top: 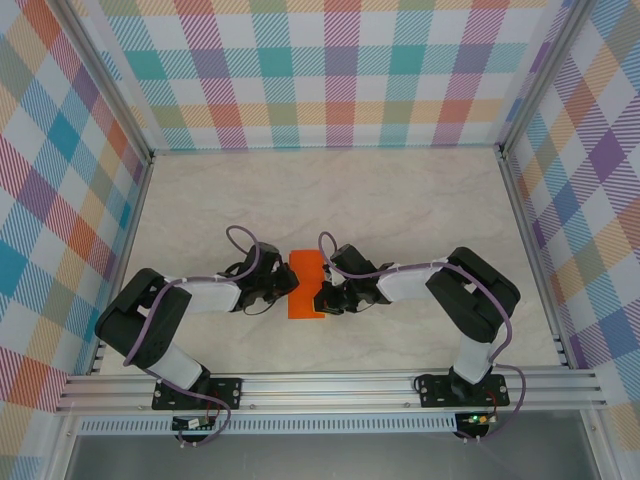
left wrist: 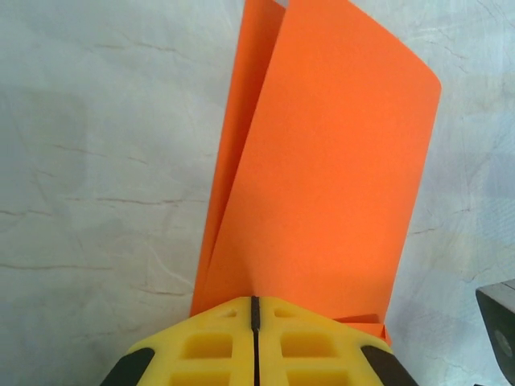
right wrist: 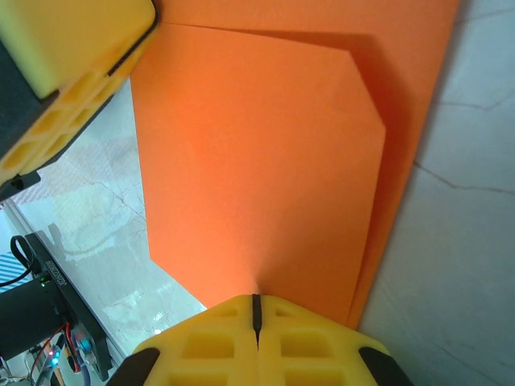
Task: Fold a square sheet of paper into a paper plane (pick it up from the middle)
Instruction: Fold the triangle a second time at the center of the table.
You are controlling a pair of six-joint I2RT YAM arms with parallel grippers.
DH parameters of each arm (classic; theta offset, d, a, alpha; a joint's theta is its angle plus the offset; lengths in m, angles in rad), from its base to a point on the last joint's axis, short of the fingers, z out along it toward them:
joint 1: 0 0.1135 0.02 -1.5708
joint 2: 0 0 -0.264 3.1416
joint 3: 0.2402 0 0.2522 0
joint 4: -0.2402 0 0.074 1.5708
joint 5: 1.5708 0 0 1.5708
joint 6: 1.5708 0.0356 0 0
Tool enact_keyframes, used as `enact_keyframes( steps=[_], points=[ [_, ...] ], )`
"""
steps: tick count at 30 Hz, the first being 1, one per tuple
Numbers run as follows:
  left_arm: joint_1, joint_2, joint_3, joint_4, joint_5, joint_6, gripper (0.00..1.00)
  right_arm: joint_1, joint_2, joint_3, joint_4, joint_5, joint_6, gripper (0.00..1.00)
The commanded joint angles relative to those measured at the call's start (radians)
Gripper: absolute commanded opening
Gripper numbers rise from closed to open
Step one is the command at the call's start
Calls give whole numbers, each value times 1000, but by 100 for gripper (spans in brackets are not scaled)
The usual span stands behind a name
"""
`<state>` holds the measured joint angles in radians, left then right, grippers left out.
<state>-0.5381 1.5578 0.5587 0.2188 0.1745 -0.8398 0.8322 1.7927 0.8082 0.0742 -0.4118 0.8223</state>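
The orange sheet of paper [top: 305,283] is folded over into layers and lies between my two grippers at the table's near middle. In the left wrist view the paper [left wrist: 322,161] rises from the closed yellow fingers of my left gripper [left wrist: 254,302], which pinch its near edge. My right gripper [right wrist: 257,300] is shut on the opposite edge of the paper [right wrist: 257,161], where a folded corner flap shows. From above, the left gripper [top: 284,284] and right gripper [top: 325,294] face each other across the sheet. No finished paper plane is in view.
The pale marbled table [top: 330,200] stretches away behind the arms, fenced by plaid walls [top: 340,70]. An aluminium rail [top: 330,385] runs along the near edge. The left gripper's yellow finger [right wrist: 64,56] sits close at the right wrist view's upper left.
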Motion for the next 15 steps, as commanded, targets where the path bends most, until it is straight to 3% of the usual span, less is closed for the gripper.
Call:
enact_keyframes(
  steps=[1, 15],
  points=[
    [57, 23, 7, -93, -134, 37, 7, 5, 26, -24, -163, 41, -26, 0],
    [63, -138, 32, -167, -68, 53, 10, 5, 31, -1, -158, 21, -30, 0]
  ],
)
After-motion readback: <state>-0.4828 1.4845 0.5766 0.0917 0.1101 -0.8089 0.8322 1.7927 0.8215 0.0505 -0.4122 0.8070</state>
